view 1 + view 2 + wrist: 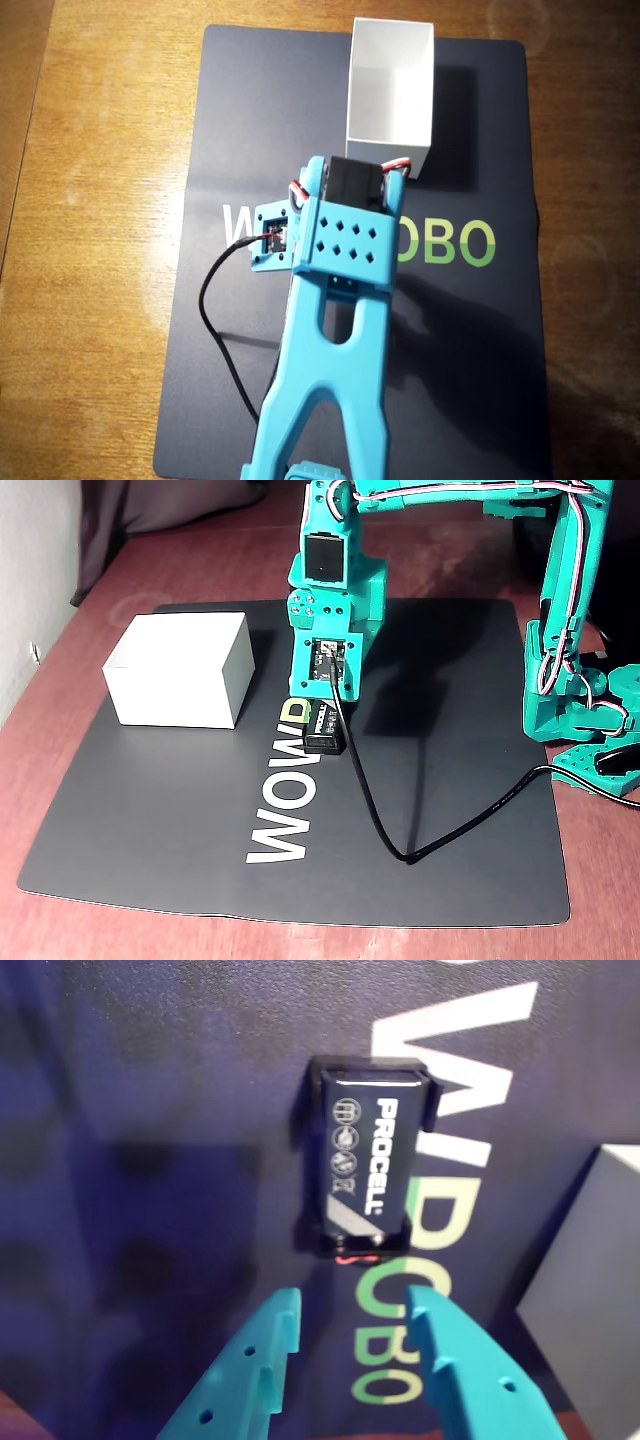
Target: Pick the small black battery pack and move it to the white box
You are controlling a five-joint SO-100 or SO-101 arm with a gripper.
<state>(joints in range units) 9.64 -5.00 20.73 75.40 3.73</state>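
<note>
A wooden desk [90, 150] carries a dark mat [450, 810] with printed letters; a pale wall [35, 550] stands beside it.

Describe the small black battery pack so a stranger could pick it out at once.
Start at the dark mat with the large WOW lettering. The small black battery pack lies on that lettering, just below the teal arm's open claw and apart from the white box. It alone is black, with white PROCELL lettering.
</note>
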